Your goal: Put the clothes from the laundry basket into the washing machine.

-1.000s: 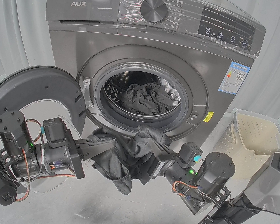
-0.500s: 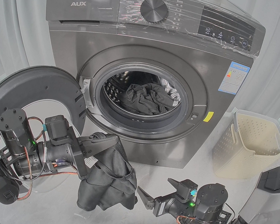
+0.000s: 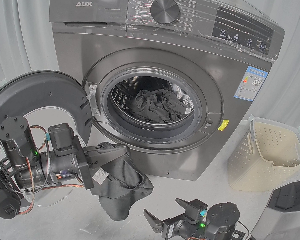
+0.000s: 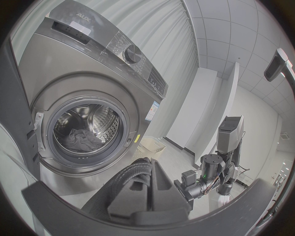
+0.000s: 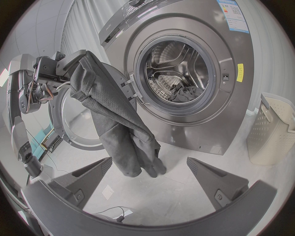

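Note:
A dark grey garment [image 3: 119, 187] hangs from my left gripper [image 3: 119, 151], which is shut on its top edge, low in front of the washing machine [image 3: 78, 49]. In the left wrist view the cloth [image 4: 129, 175] bunches between the fingers [image 4: 166, 187]. My right gripper [image 3: 162, 207] stands open near the floor, to the right of the hanging garment [image 5: 113, 123] and apart from it, holding nothing. Another dark garment [image 3: 156, 106] lies inside the drum. The cream laundry basket [image 3: 264, 160] stands right of the machine; what I see of its inside is bare.
The machine's round door [image 3: 29, 94] is swung wide open to the left, just behind my left arm. Bare grey floor [image 3: 101, 231] stretches in front of the machine. White curtains [image 3: 13, 8] hang behind it.
My right gripper has let go of the garment and dropped low toward the floor. The garment, earlier stretched between both grippers at the drum's lip, now hangs from the left gripper alone.

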